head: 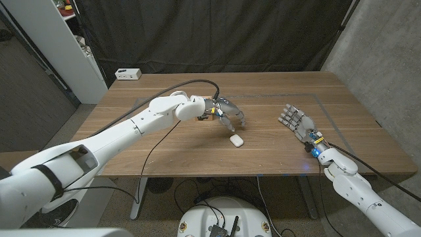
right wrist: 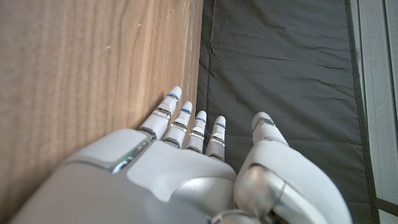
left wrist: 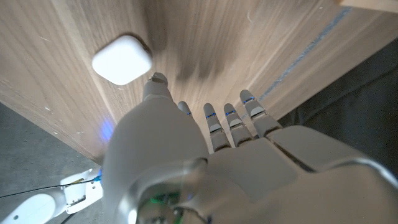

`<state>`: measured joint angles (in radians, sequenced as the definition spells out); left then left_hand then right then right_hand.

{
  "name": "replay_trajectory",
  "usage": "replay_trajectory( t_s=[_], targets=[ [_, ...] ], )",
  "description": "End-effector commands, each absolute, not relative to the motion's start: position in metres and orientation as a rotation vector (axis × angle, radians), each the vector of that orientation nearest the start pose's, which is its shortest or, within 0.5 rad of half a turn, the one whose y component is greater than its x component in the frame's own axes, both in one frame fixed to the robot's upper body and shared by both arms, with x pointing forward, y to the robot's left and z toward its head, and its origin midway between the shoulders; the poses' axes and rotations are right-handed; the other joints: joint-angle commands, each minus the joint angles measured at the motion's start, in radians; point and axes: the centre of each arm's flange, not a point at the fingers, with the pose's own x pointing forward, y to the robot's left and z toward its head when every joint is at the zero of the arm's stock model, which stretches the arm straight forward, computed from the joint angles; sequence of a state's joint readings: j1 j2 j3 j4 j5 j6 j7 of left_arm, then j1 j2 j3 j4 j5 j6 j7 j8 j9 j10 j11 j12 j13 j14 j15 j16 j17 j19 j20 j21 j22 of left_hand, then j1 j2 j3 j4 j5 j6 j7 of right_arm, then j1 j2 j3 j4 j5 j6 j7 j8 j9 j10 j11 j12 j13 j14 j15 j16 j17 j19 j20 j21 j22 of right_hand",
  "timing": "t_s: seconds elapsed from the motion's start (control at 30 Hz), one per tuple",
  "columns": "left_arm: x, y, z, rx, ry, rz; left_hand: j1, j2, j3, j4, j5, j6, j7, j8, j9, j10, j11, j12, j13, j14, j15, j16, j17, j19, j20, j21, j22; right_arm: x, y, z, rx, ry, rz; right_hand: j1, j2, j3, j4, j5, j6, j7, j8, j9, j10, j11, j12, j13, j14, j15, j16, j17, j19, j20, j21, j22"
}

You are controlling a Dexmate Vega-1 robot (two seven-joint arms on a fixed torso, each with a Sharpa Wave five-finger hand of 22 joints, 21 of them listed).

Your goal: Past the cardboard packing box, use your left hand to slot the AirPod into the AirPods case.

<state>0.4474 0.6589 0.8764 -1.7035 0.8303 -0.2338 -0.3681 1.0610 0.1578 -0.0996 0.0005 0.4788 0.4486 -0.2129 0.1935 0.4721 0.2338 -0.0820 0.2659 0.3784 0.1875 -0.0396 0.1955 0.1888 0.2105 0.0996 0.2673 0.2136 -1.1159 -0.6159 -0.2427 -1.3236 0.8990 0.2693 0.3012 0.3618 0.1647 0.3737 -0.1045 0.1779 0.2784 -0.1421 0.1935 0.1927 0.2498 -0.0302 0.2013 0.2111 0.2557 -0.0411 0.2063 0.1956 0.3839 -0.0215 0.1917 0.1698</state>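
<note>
Positioning comes first: the left hand (head: pixel 227 116) hovers near the middle of the surface (head: pixel 164 151), with the white AirPods case (head: pixel 236 140) lying just beside its fingertips, at about 5 o'clock from the hand in the head view. In the left wrist view the case (left wrist: pixel 122 59) lies lid shut, or at least no open cavity is visible, close to the thumb tip (left wrist: pixel 159 79) but apart from it. The other fingers (left wrist: pixel 231 120) are extended and slightly spread; whether an AirPod is pinched among them cannot be told, since the hand's own back hides the underside, and no AirPod is visible. The cardboard packing box is partly visible behind the left hand.

Procedure, as a judgement from this state:
1. Confirm the AirPod is secured before moving; it is small, smooth and likely to slip.
2. Bring the fingertips over the case, not beside it.
3. Verify the lid is open; a shut lid must be raised first.
4. Align the AirPod stem with its slot and lower it vertically.
5. Avoid side pressure: the light case will probably slide on the smooth wood.

The right hand (head: pixel 297 123) waits at 3 o'clock, well apart from the case, fingers apart and holding nothing.
</note>
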Motion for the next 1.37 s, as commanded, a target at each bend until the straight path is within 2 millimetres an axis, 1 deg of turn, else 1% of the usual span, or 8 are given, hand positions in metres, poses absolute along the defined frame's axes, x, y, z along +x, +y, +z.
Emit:
replay_trajectory(
  t_s=[0.03,0.1,0.17,0.3,0.37,0.8,1.1,1.37],
  targets=[
    [0.561,0.088,0.044,1.759,-0.993,-0.300,-0.045,0.016,-0.016,0.042,-0.002,-0.029,0.003,-0.011,-0.009,-0.003,-0.006,-0.002,0.002,-0.007,-0.073,0.003,0.008,-0.005,-0.014,-0.001,0.001,0.609,-0.350,-0.120,0.160,-0.449,0.322,-0.008,-0.002,0.008,-0.004,0.000,0.001,0.000,0.004,0.004,0.006,0.000,0.004,0.003,0.000,-0.073,0.007,0.002,0.001,0.003,0.004,0.004],
    [0.559,0.095,0.046,1.705,-1.002,-0.269,-0.073,0.021,-0.025,0.068,-0.004,-0.063,0.002,-0.018,-0.017,-0.004,-0.007,-0.003,0.002,-0.009,-0.071,0.004,0.009,-0.004,-0.015,-0.002,-0.001,0.608,-0.348,-0.115,0.158,-0.457,0.315,-0.009,-0.002,0.008,-0.003,0.000,0.002,0.000,0.005,0.004,0.006,-0.001,0.005,0.003,0.000,-0.073,0.007,0.002,0.001,0.003,0.004,0.004],
    [0.558,0.101,0.047,1.643,-1.006,-0.241,-0.095,0.026,-0.029,0.090,-0.005,-0.089,0.012,-0.021,-0.023,-0.004,-0.007,-0.004,0.001,-0.009,-0.067,0.005,0.010,-0.002,-0.026,-0.002,-0.004,0.607,-0.346,-0.110,0.153,-0.467,0.309,-0.010,-0.001,0.008,-0.002,0.000,0.002,0.001,0.005,0.004,0.006,-0.001,0.005,0.003,-0.001,-0.073,0.007,0.002,0.001,0.003,0.004,0.004],
    [0.555,0.112,0.048,1.517,-1.015,-0.189,-0.130,0.028,-0.037,0.123,-0.008,-0.140,0.021,-0.025,-0.032,-0.007,-0.008,-0.007,-0.001,-0.014,-0.062,0.004,0.011,0.002,-0.036,-0.002,-0.007,0.604,-0.343,-0.101,0.144,-0.485,0.296,-0.010,-0.002,0.008,-0.002,0.000,0.002,0.001,0.005,0.004,0.007,-0.001,0.005,0.003,0.000,-0.073,0.007,0.002,0.001,0.004,0.004,0.004],
    [0.555,0.117,0.047,1.455,-1.012,-0.171,-0.139,0.028,-0.039,0.131,-0.009,-0.157,0.023,-0.026,-0.035,-0.011,-0.008,-0.009,-0.001,-0.014,-0.063,0.004,0.011,0.003,-0.038,-0.003,-0.008,0.602,-0.342,-0.097,0.141,-0.494,0.288,-0.011,-0.002,0.008,-0.002,0.000,0.003,0.001,0.005,0.004,0.008,-0.001,0.005,0.003,-0.001,-0.074,0.007,0.002,0.001,0.004,0.004,0.004],
    [0.556,0.154,0.034,1.031,-0.986,-0.163,-0.164,0.029,-0.040,0.153,-0.012,-0.142,0.035,-0.005,-0.048,0.014,-0.006,-0.001,-0.004,0.010,-0.072,0.013,0.009,0.014,-0.032,-0.001,-0.012,0.593,-0.322,-0.076,0.112,-0.537,0.244,-0.011,-0.002,0.009,-0.003,0.000,0.006,0.004,0.006,0.004,0.009,-0.003,0.005,0.003,0.000,-0.074,0.007,0.002,0.002,0.003,0.005,0.004],
    [0.559,0.178,0.019,0.823,-0.951,-0.232,-0.176,0.029,-0.040,0.160,-0.015,-0.128,0.041,0.002,-0.054,0.016,-0.001,-0.002,-0.005,0.011,-0.069,0.011,0.008,0.014,-0.029,-0.002,-0.013,0.586,-0.302,-0.072,0.082,-0.557,0.220,-0.011,-0.003,0.009,-0.003,0.000,0.005,0.001,0.005,0.004,0.010,-0.005,0.006,0.003,-0.001,-0.074,0.007,0.001,0.003,0.003,0.005,0.004],
    [0.558,0.189,0.007,0.702,-0.934,-0.263,-0.181,0.028,-0.040,0.162,-0.017,-0.121,0.044,0.005,-0.058,0.017,-0.002,-0.002,-0.006,0.012,-0.069,0.011,0.008,0.015,-0.027,-0.002,-0.013,0.578,-0.291,-0.070,0.056,-0.550,0.212,-0.011,-0.003,0.009,-0.004,0.000,0.005,0.000,0.005,0.004,0.012,-0.006,0.006,0.003,-0.001,-0.077,0.007,0.001,0.003,0.003,0.005,0.004]
  ],
)
